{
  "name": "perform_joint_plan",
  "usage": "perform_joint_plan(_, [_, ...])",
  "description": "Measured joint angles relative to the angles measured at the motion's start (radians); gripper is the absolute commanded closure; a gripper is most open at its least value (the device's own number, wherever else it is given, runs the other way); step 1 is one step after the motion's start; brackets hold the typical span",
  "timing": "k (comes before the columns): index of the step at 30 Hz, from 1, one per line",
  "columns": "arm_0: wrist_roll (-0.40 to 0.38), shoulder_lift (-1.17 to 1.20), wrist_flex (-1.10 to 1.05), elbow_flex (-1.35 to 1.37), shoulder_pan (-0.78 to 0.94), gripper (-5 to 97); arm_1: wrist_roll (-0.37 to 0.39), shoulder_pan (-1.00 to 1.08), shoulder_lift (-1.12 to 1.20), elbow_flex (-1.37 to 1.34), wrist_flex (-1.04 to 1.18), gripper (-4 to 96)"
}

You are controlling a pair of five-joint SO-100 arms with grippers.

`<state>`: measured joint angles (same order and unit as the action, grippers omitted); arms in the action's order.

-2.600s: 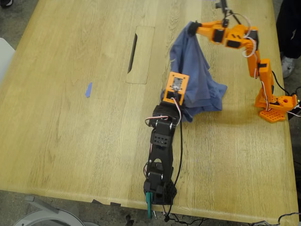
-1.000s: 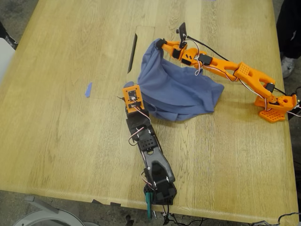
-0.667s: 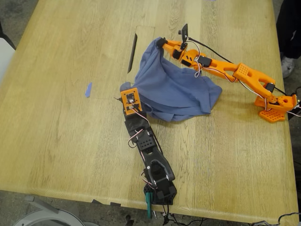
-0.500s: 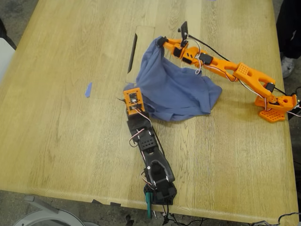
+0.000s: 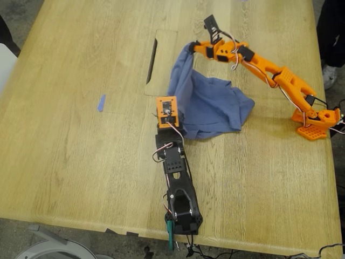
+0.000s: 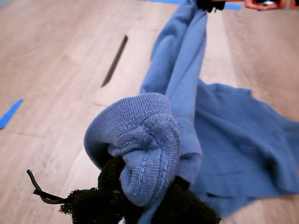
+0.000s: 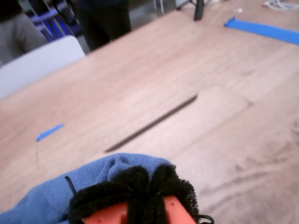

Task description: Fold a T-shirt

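The slate-blue T-shirt (image 5: pixel 213 108) lies bunched on the table, one edge pulled up into a band between the two grippers. My first gripper (image 5: pixel 170 109), on the black arm, is shut on a ribbed fold of the T-shirt (image 6: pixel 140 135) between its black foam pads (image 6: pixel 180 205). My second gripper (image 5: pixel 191 46), on the orange arm, is shut on the far end of that band; blue cloth (image 7: pixel 56 196) bulges beside its pads (image 7: pixel 133 184). The first wrist view shows the second gripper (image 6: pixel 208 3) at the end of the band. The print is hidden.
A rectangular cable-slot panel (image 5: pixel 160 62) is set into the wooden table just beyond the shirt, towards the exterior view's left. A small blue tape scrap (image 5: pixel 101 102) lies further to that view's left. A person's shoe (image 5: pixel 329 75) shows at its right edge.
Both grippers moved toward the exterior view's right with the shirt edge still held. The orange arm rose and drew back, pulling the edge into a narrower, tauter band.
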<state>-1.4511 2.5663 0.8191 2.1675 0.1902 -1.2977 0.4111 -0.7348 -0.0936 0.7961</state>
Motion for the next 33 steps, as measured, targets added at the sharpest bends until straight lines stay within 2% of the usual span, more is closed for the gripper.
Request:
perform_joint_plan(13, [-0.026, 0.003, 0.405, -0.272, -0.187, 91, -0.003, 0.002, -0.232, 0.018, 0.581, 91.3])
perform_joint_plan(21, [-0.049, -0.086, 0.531, -0.410, -0.272, 91, 0.006, -0.002, -0.318, 0.078, 0.877, 91.3])
perform_joint_plan(25, [-0.066, -0.135, 0.515, -0.419, -0.327, 92, 0.012, -0.003, -0.422, -0.060, 0.896, 91.3])
perform_joint_plan(33, [-0.092, -0.272, 0.508, -0.477, -0.460, 92, 0.021, -0.035, -0.715, -0.509, 0.896, 91.3])
